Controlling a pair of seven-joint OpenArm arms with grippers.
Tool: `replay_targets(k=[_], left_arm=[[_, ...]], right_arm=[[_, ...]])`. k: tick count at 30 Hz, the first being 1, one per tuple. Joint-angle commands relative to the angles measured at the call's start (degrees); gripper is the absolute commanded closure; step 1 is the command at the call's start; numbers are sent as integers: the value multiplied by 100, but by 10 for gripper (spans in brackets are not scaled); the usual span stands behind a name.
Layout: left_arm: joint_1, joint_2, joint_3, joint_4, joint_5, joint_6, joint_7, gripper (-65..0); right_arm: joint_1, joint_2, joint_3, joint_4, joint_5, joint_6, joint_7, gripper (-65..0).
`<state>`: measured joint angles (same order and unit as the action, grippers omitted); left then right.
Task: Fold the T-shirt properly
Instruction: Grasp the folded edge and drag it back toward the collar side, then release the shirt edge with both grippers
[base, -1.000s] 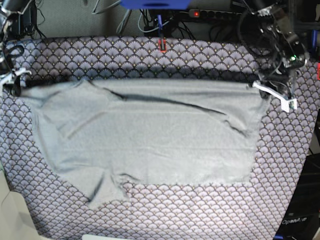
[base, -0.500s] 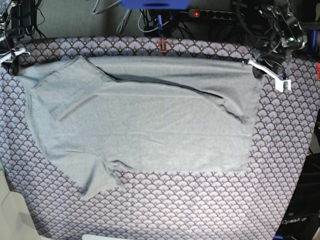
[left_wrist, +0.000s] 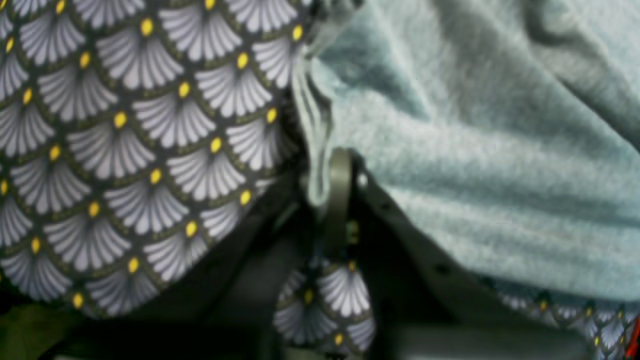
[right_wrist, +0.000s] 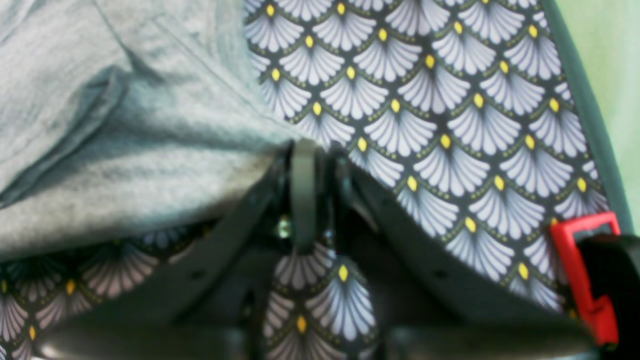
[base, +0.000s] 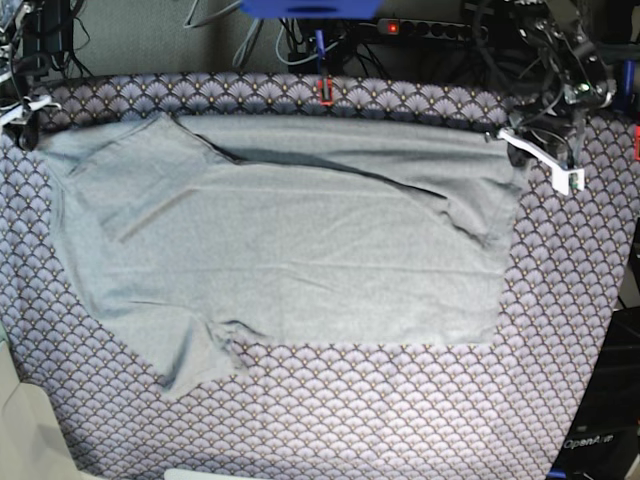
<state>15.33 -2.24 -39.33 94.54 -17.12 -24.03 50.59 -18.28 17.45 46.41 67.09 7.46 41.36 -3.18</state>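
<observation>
Stretching the near edge of the T-shirt (base: 300, 240) flat is the step I judge myself to be in, and doing it well means setting both corners down level, without slack between them, before I let go.

My left gripper (left_wrist: 340, 170) is clenched on the shirt's hem. The folded edge of the knit runs straight into my closed tips, the rest of the shirt spreads away to one side of them, and bare table cloth (left_wrist: 150, 150) lies on the other side.

My right gripper (right_wrist: 307, 150) sits at the opposite corner. The grey cloth comes right up to the tips, which stand close together. I cannot tell whether they pinch the cloth or have begun to part.

If I release, I should open both sides evenly and lift straight up, so that neither corner drags and the edge between my grippers does not sag or skew.

Both arms are low over the cloth and reach out to the near side of the table. The fingers point down and slightly outward, wide apart. The shirt lies spread between them and trails away from my base, with one sleeve crumpled at its far edge.
</observation>
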Motion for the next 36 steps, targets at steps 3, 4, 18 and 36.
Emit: replay_targets(k=[3,4,18,36], left_arm=[[-8,-88,-80,97,20,52,-166,-140],[1,-62,-186,106,11,52,-175,-204],[-26,228,-862,159,-6,34,-166,-411],[-43,211,-871,159,38,-414,-166,0]], right_arm=[[-22,158,93,82,67,-136,147,-191],[-31,158,93,82,67,-136,147,-213],[31,105,963,548,67,-136,120,-265],[-84,-1943,-57,2957,-2069,-136,384,-78]])
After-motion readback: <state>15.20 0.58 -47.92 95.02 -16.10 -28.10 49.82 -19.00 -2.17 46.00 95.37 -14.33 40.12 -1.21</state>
